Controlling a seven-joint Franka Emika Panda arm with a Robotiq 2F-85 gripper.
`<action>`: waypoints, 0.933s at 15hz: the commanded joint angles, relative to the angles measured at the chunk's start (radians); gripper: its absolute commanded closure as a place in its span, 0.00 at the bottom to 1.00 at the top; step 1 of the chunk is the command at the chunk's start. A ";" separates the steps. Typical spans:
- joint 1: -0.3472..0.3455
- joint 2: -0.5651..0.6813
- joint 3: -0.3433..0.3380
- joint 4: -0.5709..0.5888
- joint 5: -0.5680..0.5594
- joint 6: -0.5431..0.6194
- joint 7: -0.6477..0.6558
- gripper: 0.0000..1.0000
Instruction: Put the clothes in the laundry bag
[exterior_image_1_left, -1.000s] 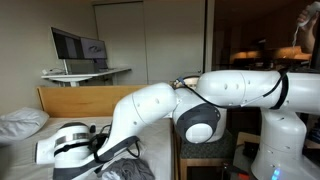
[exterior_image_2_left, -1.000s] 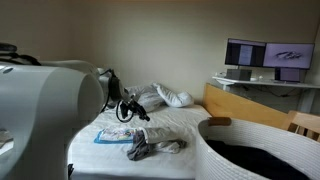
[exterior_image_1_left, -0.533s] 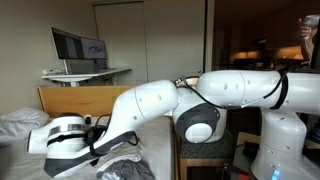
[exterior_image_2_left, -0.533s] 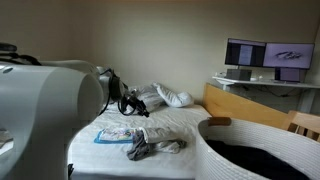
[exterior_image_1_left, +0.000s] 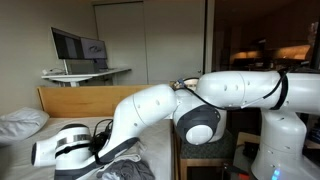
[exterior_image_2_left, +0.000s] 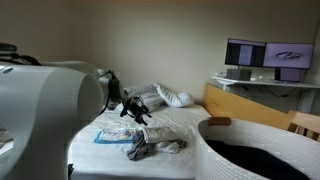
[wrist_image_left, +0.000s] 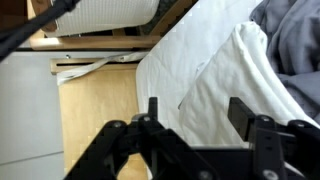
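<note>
Clothes lie on a bed as a Panda arm's gripper (exterior_image_2_left: 137, 108) hangs with its jaws spread and nothing between them. In an exterior view, a crumpled dark grey garment (exterior_image_2_left: 155, 147) rests on the white bedsheet (exterior_image_2_left: 180, 125) below and ahead of the tool. A paler flat piece (exterior_image_2_left: 118, 135) sits closer beneath the tool. The laundry bag (exterior_image_2_left: 208, 140) stands well apart from it at the bed's side, rolled rim up and mouth open. The opposite exterior view is filled by the white arm (exterior_image_1_left: 150, 105), which hides the jaws and the bag. It adds a pillow (exterior_image_1_left: 22, 122) beyond the wrist, a monitor (exterior_image_1_left: 78, 45) far behind, and a dark heap of fabric (exterior_image_1_left: 125, 170) just beside the wrist that cannot be identified with certainty. Only the wrist view settles the tool's state: both fingers (wrist_image_left: 240, 115) stand wide with a white fold of cloth below them. Grey cloth (wrist_image_left: 295, 40) lies past one finger and a wood surface (wrist_image_left: 95, 120) past the other. Whether the white fold under the jaws is a garment or bedding cannot be told. The garments look light, limp and easily snagged, so they would likely sag and trail when lifted. The safer hold appears to be a pinch from above on a bunched ridge near the middle of the grey heap, since a thin edge could slip free.
</note>
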 joint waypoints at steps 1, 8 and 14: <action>0.009 0.000 0.007 -0.014 -0.023 0.078 -0.169 0.01; 0.057 0.000 0.005 -0.032 -0.046 0.235 -0.424 0.00; 0.086 0.002 -0.008 -0.170 -0.162 0.282 -0.490 0.00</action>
